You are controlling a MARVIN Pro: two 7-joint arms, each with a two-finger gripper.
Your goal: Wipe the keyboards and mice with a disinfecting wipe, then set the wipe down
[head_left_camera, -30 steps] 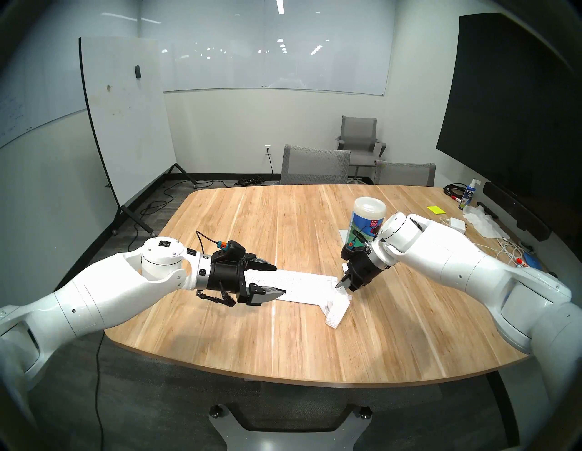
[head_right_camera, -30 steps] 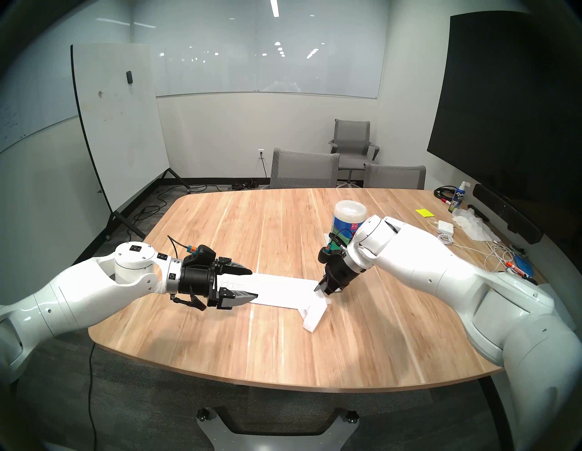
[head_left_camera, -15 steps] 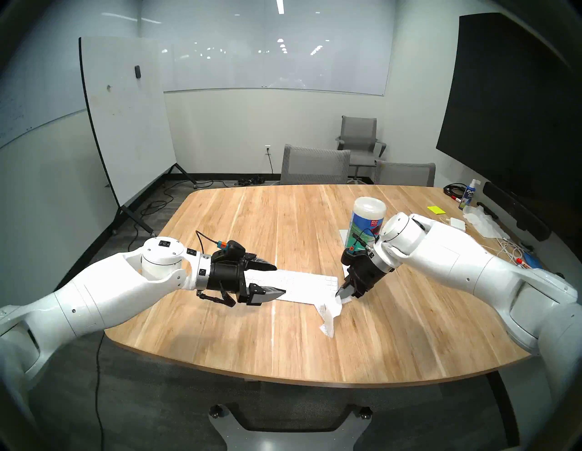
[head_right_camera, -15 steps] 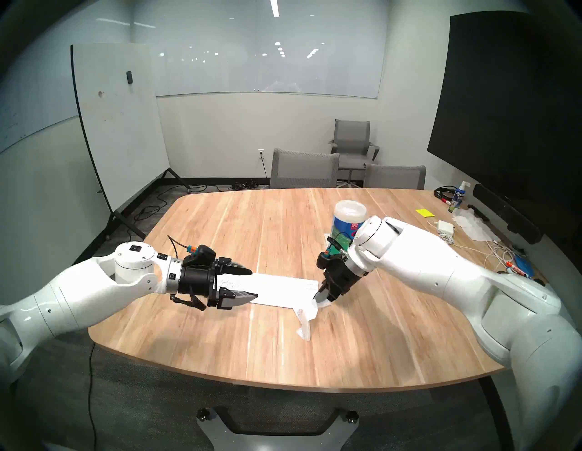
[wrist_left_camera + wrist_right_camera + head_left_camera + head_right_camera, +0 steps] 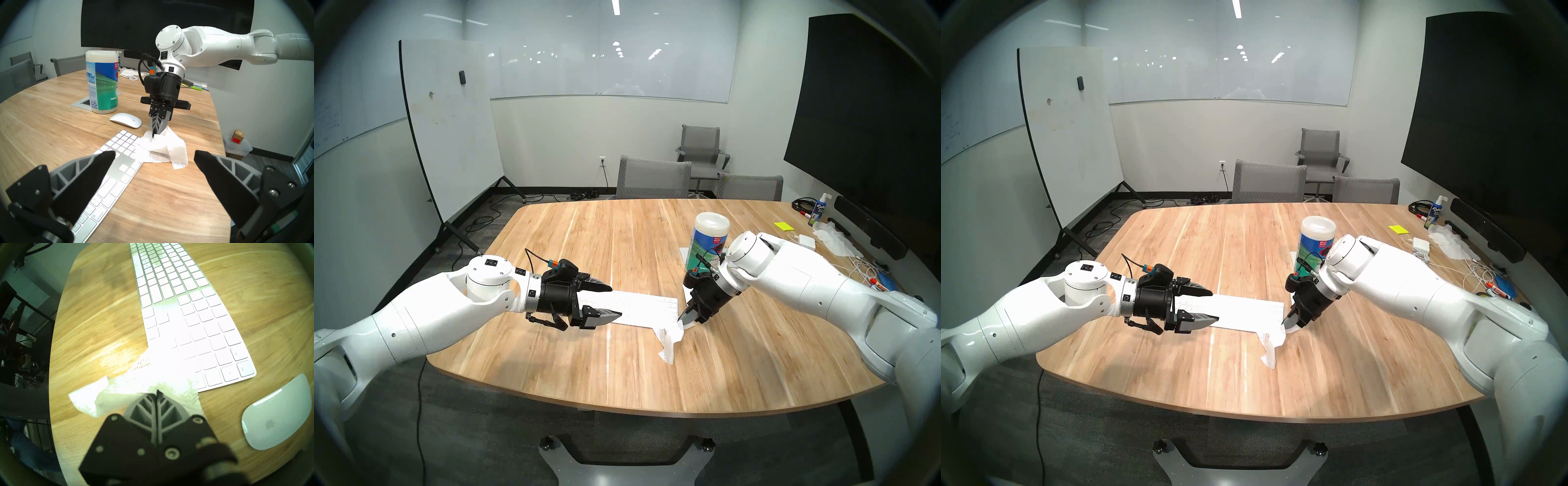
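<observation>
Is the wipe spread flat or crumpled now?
Crumpled: the wipe is bunched in folds, pinched by the shut right end effector at the keyboard's number-pad end.

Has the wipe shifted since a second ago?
Yes. The wipe has bunched and slid left along the table, toward the keyboard's near corner.

Two arms in glossy white shells with rounded joint caps, small screws and square black marks; each ends in a silver ring and a black cylindrical wrist housing. The left gripper (image 5: pixel 612 302) and right gripper (image 5: pixel 682 319) carry grey ribbed fingers (image 5: pixel 95 171) with black pads. A black cable with an orange-and-teal connector loops at each wrist; its socket is possibly metal.
</observation>
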